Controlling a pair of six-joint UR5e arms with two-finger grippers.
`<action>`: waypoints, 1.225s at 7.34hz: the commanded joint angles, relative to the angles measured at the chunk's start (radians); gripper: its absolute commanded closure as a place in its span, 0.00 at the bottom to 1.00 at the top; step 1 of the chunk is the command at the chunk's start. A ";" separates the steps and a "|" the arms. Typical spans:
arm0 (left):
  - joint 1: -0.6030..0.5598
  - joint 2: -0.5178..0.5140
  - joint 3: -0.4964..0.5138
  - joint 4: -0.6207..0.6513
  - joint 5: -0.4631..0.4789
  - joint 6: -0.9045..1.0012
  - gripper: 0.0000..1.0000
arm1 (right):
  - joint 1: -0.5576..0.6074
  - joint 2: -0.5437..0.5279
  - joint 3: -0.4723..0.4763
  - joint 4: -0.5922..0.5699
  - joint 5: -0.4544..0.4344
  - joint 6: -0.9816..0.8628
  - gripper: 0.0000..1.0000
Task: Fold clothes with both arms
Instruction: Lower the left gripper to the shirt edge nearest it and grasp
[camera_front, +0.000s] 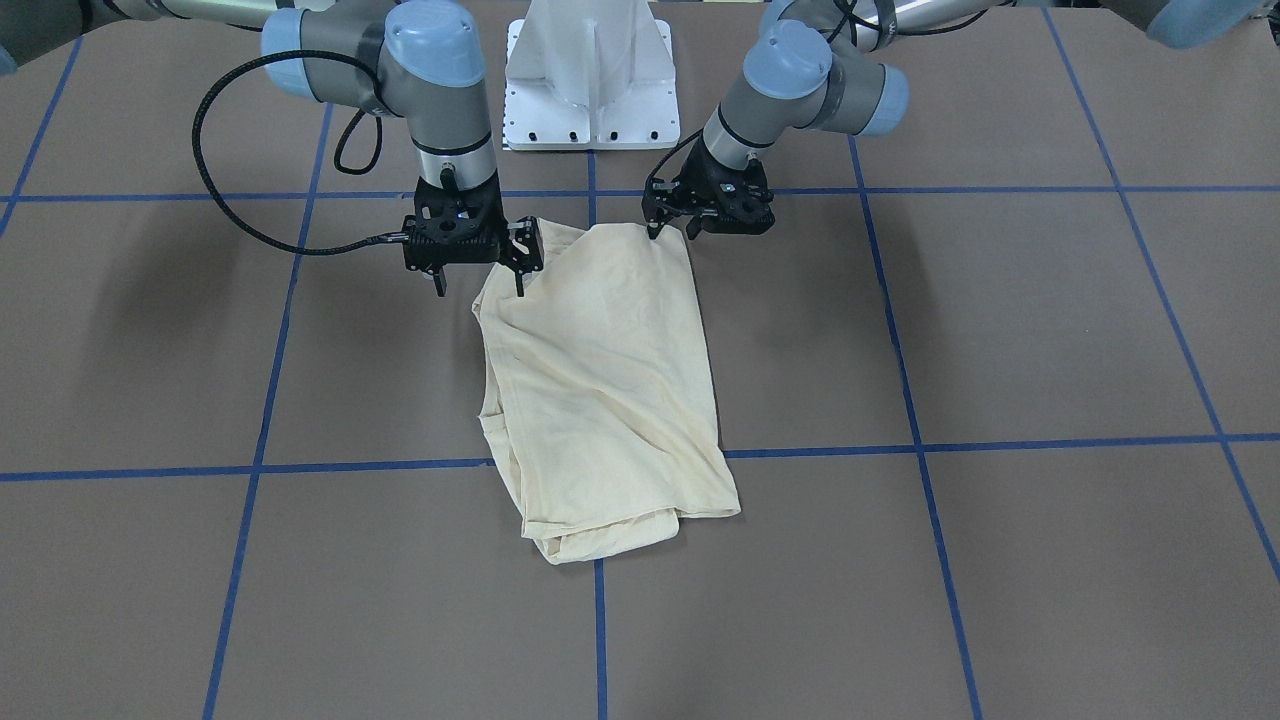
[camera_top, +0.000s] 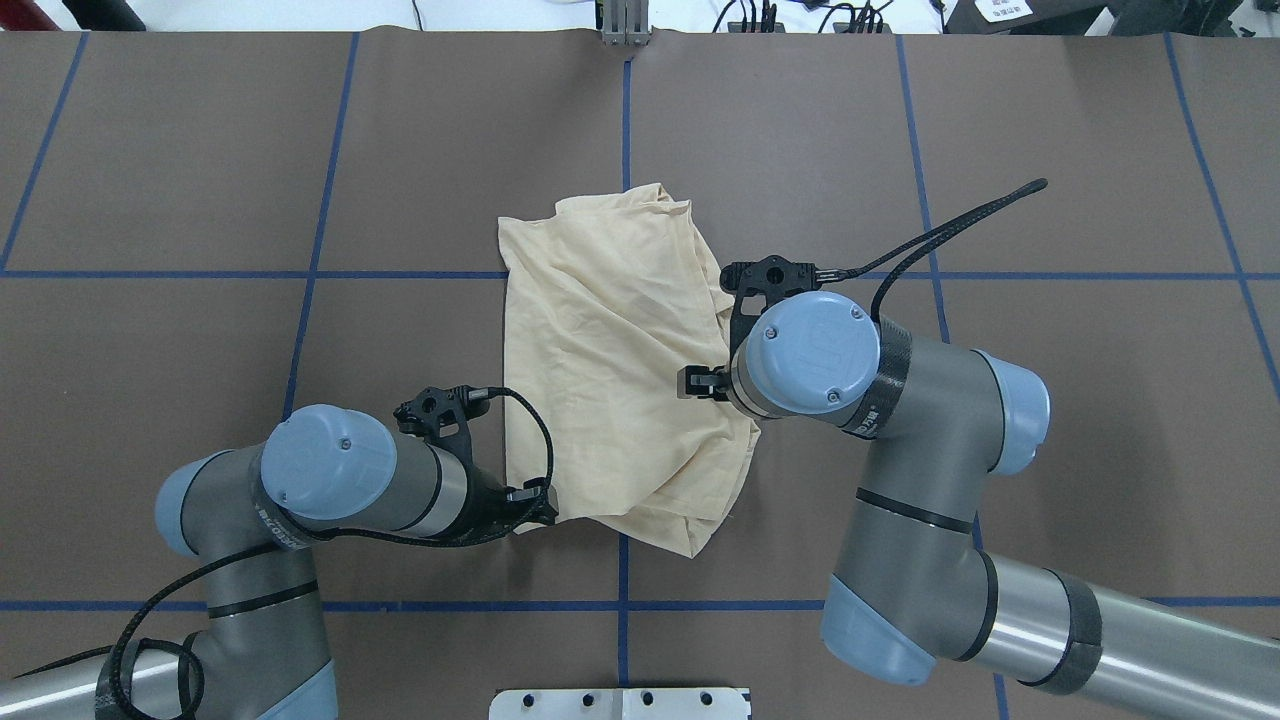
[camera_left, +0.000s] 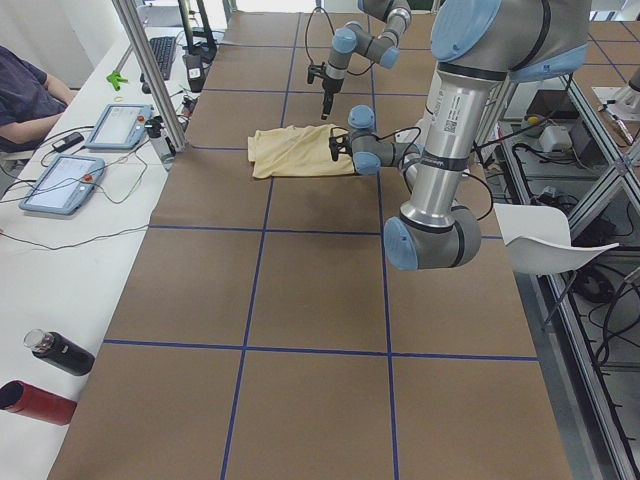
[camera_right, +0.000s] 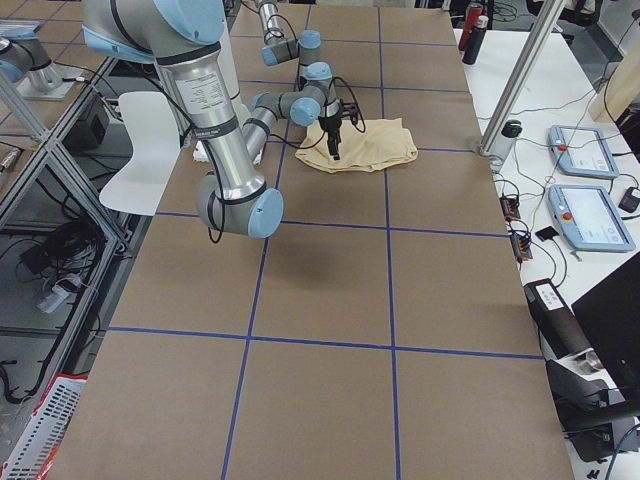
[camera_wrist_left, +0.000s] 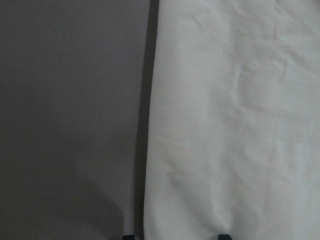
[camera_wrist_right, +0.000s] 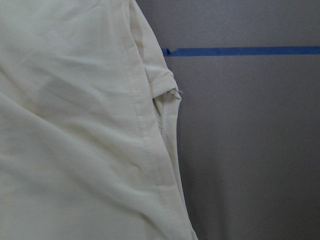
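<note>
Fabric this thin and limp will sag and slip, so the folded shirt (camera_front: 600, 380), lying on the tabletop (camera_front: 1000, 330), wants pinching at its robot-side corners, where left fingers (camera_front: 654, 228) and right fingers (camera_front: 440, 281) hover open.

Overhead, my right arm (camera_top: 805, 350) hides its own fingers above the shirt (camera_top: 600, 350). My left wrist camera shows my left gripper (camera_wrist_left: 176, 237) only as 2 dark fingertips at the bottom edge.
</note>
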 joint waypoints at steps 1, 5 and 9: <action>0.002 -0.001 0.000 0.000 0.000 0.000 0.48 | 0.000 -0.001 0.001 0.000 0.000 0.000 0.00; -0.001 0.002 -0.003 0.002 0.000 0.000 0.94 | 0.000 -0.001 0.000 0.000 0.000 0.000 0.00; -0.014 0.010 -0.065 0.084 0.000 0.008 1.00 | -0.041 -0.010 -0.009 0.002 -0.011 0.095 0.00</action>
